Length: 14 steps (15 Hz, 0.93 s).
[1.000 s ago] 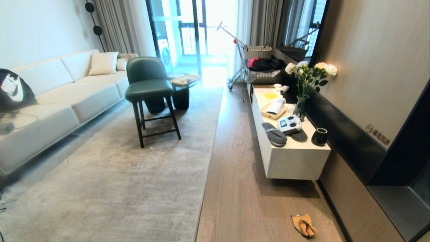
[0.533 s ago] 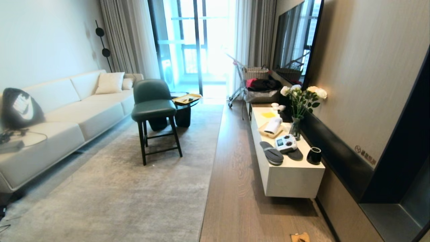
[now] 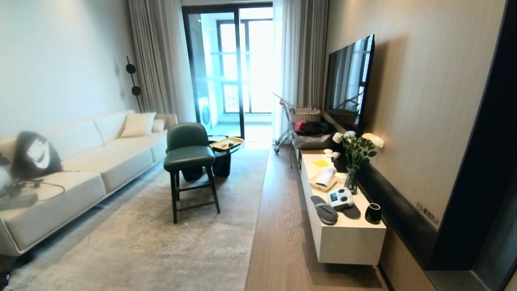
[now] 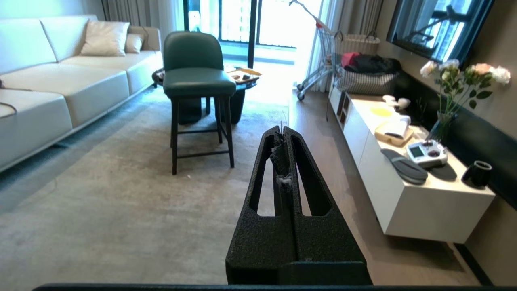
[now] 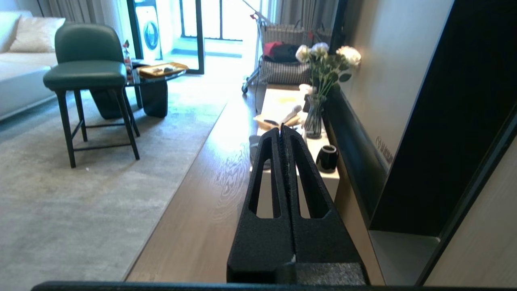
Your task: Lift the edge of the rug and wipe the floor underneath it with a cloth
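The pale grey rug [image 3: 161, 242] covers the room's left and middle. Its straight rug edge [image 3: 258, 218] runs away from me along a strip of brown wood floor [image 3: 282, 234]; the rug edge [image 5: 177, 190] also shows in the right wrist view. The cloth is out of view. Neither arm appears in the head view. My left gripper [image 4: 282, 130] is shut and empty, with bits of fluff stuck between its pads, held above the rug. My right gripper [image 5: 281, 128] is shut and empty, held above the floor strip beside the cabinet.
A green stool [image 3: 190, 157] stands on the rug before a dark round table [image 3: 222, 155] with a tray. A white sofa [image 3: 93, 165] lines the left wall. A white low cabinet [image 3: 351, 242] on the right bears slippers, a controller, a cup, a vase and a rolled towel.
The whole head view has tilted upward, so the scene slid down the picture. The cloth on the floor at the lower right has dropped out of the picture. Nothing itself moved.
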Available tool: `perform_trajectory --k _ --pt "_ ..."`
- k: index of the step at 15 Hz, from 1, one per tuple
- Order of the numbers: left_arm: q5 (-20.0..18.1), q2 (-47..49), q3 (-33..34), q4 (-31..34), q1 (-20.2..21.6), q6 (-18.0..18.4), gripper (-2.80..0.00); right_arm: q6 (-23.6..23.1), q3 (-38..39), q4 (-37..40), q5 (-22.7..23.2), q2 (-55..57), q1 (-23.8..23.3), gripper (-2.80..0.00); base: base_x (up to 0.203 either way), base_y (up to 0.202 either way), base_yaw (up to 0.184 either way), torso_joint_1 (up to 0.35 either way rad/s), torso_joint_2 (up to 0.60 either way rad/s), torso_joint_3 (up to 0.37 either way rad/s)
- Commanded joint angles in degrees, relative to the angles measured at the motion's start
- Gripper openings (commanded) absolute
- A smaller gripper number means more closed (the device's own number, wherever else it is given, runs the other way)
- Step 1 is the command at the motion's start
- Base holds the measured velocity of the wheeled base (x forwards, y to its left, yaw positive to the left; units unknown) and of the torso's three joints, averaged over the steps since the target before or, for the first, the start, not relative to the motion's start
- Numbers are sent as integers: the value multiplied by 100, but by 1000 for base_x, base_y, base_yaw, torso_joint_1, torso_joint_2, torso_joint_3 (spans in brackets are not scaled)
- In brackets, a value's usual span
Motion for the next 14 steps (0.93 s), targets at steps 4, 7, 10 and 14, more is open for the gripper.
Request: perform_trajectory --k 4,7,10,14 --pt "2 0 0 -3 1 -7 -280 -5 0 0 5 7 0 -280 0 0 0 221 -546 -117" --pt "2 0 0 -3 1 -7 -280 29 0 -9 5 7 0 -280 0 0 0 164 -378 -23" --pt "2 0 0 -3 1 -7 -280 38 0 -9 5 7 0 -280 0 0 0 78 -173 92" --pt "2 0 0 -3 1 -7 -280 38 0 -9 5 7 0 -280 0 0 0 7 -4 196"
